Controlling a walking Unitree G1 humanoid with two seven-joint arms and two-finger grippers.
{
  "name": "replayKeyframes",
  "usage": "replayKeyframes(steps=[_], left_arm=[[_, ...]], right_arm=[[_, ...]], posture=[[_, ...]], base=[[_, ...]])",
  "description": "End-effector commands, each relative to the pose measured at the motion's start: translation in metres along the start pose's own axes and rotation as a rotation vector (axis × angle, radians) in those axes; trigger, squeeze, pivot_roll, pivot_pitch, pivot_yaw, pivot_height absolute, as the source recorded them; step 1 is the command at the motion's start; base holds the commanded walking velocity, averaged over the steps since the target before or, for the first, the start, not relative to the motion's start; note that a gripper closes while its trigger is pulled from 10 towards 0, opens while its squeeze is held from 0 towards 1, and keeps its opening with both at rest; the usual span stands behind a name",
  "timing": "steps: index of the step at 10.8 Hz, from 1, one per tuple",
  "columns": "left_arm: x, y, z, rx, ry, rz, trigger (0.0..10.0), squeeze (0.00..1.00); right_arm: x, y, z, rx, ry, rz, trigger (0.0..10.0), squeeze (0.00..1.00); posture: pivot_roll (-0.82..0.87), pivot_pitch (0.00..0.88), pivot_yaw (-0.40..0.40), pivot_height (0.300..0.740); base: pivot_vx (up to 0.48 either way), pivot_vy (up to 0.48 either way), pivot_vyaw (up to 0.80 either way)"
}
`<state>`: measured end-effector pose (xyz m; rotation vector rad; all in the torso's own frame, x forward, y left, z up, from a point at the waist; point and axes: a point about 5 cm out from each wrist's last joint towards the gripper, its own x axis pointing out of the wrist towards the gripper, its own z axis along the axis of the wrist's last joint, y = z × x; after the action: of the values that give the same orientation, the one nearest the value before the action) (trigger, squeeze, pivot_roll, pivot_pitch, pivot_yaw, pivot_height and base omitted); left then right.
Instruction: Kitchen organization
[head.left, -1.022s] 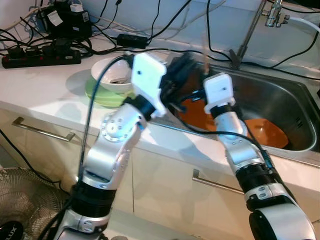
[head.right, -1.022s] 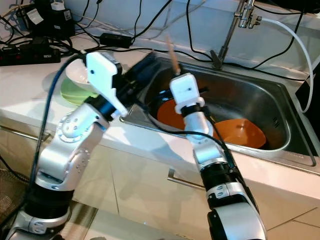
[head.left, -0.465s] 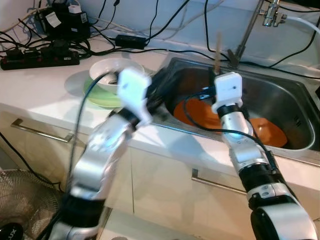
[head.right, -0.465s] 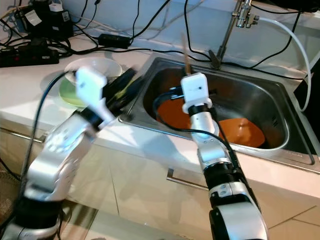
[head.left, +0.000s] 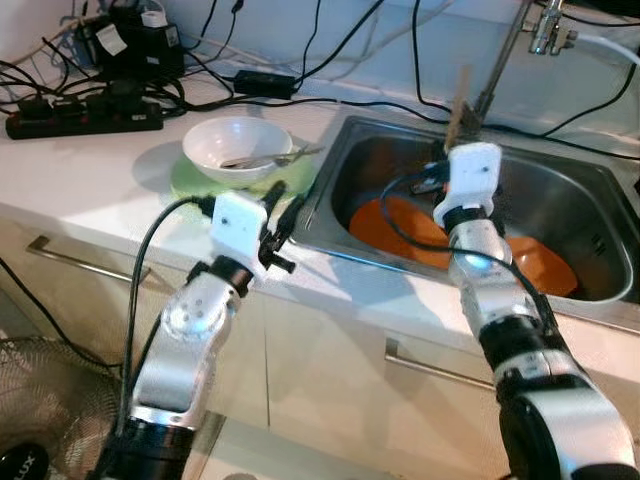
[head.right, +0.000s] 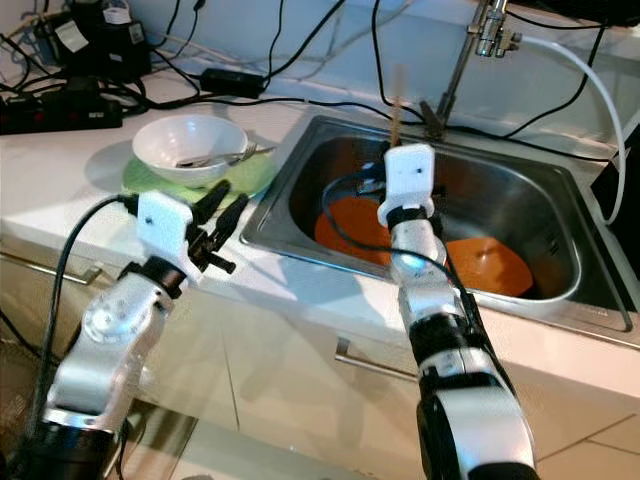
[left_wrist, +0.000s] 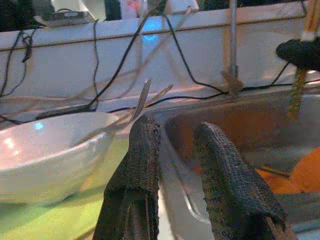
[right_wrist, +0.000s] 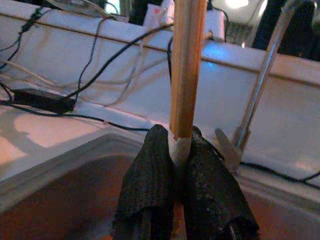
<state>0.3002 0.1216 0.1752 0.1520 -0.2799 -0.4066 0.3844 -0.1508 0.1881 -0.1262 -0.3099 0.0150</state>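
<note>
Currently the right gripper (right_wrist: 174, 150) is pinched on a pair of chopsticks (right_wrist: 187, 65), holding them upright above the sink (head.right: 560, 215), in front of the faucet (head.right: 470, 55). Compared with a second ago, this gripper has stayed at about the same height and shifted back toward the faucet, holding the chopsticks clear of the two orange plates (head.right: 480, 265) on the sink floor.

The left gripper (left_wrist: 172, 150) has its fingers spread with nothing between them. It sits over the counter edge (head.left: 90, 215) at the sink's left rim, pointing toward the basin. A second ago it reached over the left part of the sink; it has since withdrawn to the counter side and dropped lower.

Beside it, a white bowl (head.left: 235, 140) rests on a green plate (head.left: 200, 185), with cutlery (head.left: 275, 157) lying in the bowl and projecting past the rim. Power strips and cables (head.left: 85, 110) lie along the back of the counter.

Judgement: the chopsticks are retrieved from the sink and secured. With the left arm withdrawn, the path from sink to bowl is open. The probable next step is transfer of the chopsticks to the counter dishes; the orange plates remain to be handled.
</note>
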Motion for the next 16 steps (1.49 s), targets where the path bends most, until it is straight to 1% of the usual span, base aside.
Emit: replayKeyframes(steps=[1, 3, 4, 5, 6, 8, 9, 12, 13, 16], left_arm=[[0.0, -0.007, -0.006, 0.013, 0.005, -0.008, 10.0, 0.0], [-0.001, -0.014, -0.026, -0.014, 0.062, -0.019, 10.0, 0.0], [-0.002, -0.017, -0.031, -0.022, 0.078, -0.033, 10.0, 0.0], [-0.002, -0.018, -0.032, -0.021, 0.077, -0.037, 10.0, 0.0], [-0.001, -0.019, -0.034, -0.022, 0.075, -0.039, 10.0, 0.0], [-0.001, -0.021, -0.037, -0.034, 0.086, -0.052, 10.0, 0.0], [-0.001, -0.024, -0.037, -0.035, 0.087, -0.062, 10.0, 0.0], [-0.001, -0.028, -0.041, -0.049, 0.103, -0.087, 10.0, 0.0], [-0.002, -0.03, -0.043, -0.066, 0.114, -0.102, 10.0, 0.0], [-0.006, -0.036, -0.044, -0.086, 0.126, -0.183, 10.0, 0.0]], right_arm=[[0.002, -0.004, -0.001, 0.032, 0.013, -0.018, 10.0, 0.0], [0.004, -0.01, -0.011, 0.08, 0.102, -0.036, 10.0, 0.0], [0.004, -0.012, -0.022, 0.076, 0.212, -0.037, 10.0, 0.0], [0.003, -0.013, -0.032, 0.104, 0.307, -0.052, 10.0, 0.0], [0.003, -0.014, -0.036, 0.148, 0.358, -0.071, 10.0, 0.0], [0.002, -0.007, -0.043, 0.186, 0.454, -0.047, 10.0, 0.0], [-0.005, 0.002, -0.054, 0.203, 0.559, -0.04, 10.0, 0.0], [-0.011, 0.009, -0.063, 0.238, 0.652, -0.03, 10.0, 0.0], [-0.013, 0.011, -0.066, 0.232, 0.679, -0.02, 10.0, 0.0], [-0.018, 0.017, -0.071, 0.221, 0.71, 0.007, 10.0, 0.0]], posture=[[0.26, 0.03, -0.074, 0.74], [0.25, 0.027, -0.071, 0.74], [0.25, 0.027, -0.071, 0.74], [0.25, 0.027, -0.071, 0.74], [0.26, 0.027, -0.076, 0.74], [0.26, 0.027, -0.079, 0.74], [0.27, 0.024, -0.084, 0.74], [0.27, 0.024, -0.089, 0.74], [0.27, 0.025, -0.091, 0.74], [0.28, 0.025, -0.098, 0.74]], base=[[0.0, 0.0, 0.0], [0.0, 0.0, 0.0], [0.0, 0.0, 0.0], [0.0, 0.0, 0.0], [0.0, 0.0, 0.0], [0.0, 0.0, 0.0], [0.0, 0.0, 0.0], [0.0, 0.0, 0.0], [0.0, 0.0, 0.0], [0.0, 0.0, 0.0]])
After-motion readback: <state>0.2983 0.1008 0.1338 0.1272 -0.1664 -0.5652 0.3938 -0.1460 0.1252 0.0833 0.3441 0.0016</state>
